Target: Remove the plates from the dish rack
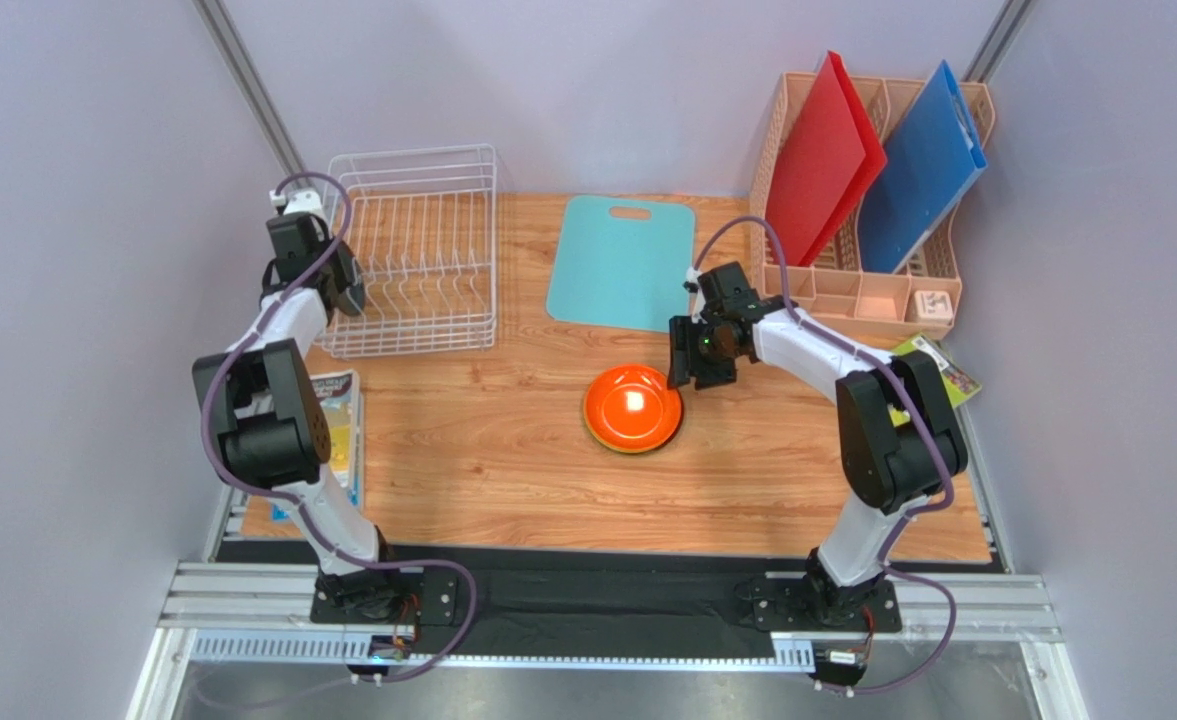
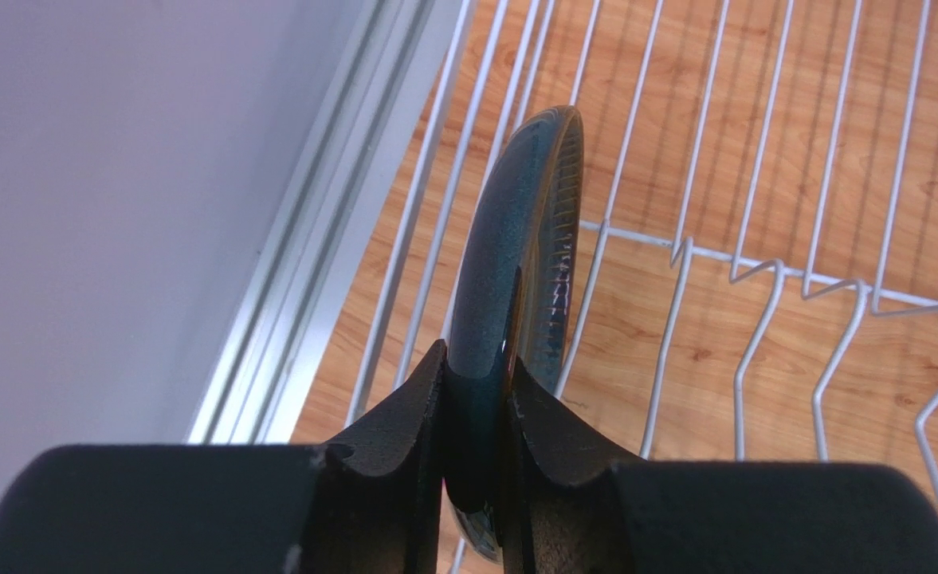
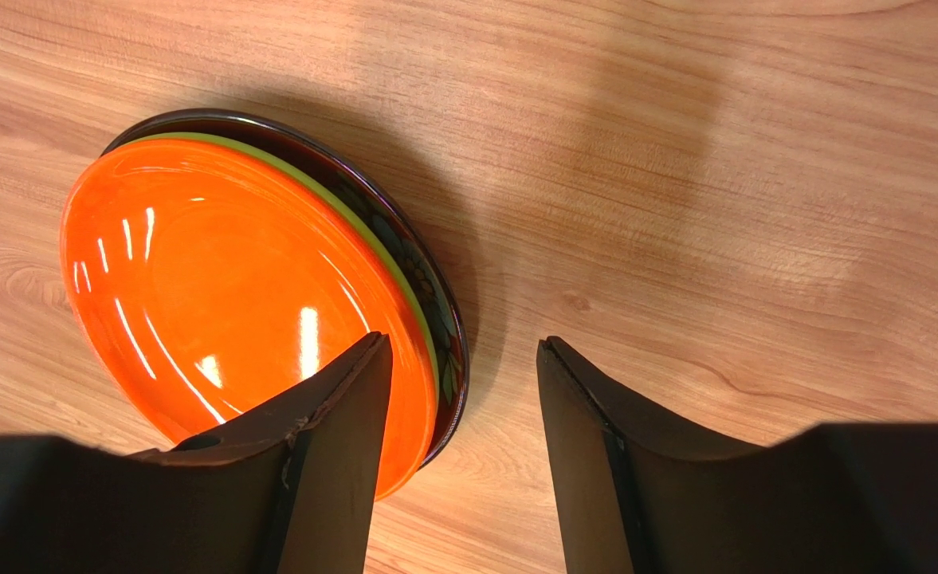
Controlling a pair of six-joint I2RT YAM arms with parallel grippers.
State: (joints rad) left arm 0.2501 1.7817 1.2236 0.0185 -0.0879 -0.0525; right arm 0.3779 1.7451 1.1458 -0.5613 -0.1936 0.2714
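Observation:
The white wire dish rack (image 1: 426,248) stands at the back left. My left gripper (image 1: 342,285) is at the rack's left side, shut on the rim of the dark teal-grey plate (image 2: 515,239), which stands on edge among the rack wires (image 2: 743,257). An orange plate (image 1: 632,407) lies on top of a stack in the middle of the table, with a lime green plate (image 3: 420,323) and a dark red patterned plate (image 3: 444,299) under it. My right gripper (image 1: 699,360) is open just right of the stack, empty, its left finger (image 3: 330,455) over the orange plate's edge.
A flat teal cutting board (image 1: 623,261) lies at the back centre. A peach organizer (image 1: 872,195) with a red and a blue board stands at the back right. A booklet (image 1: 336,420) lies by the left arm, another (image 1: 940,368) by the right arm.

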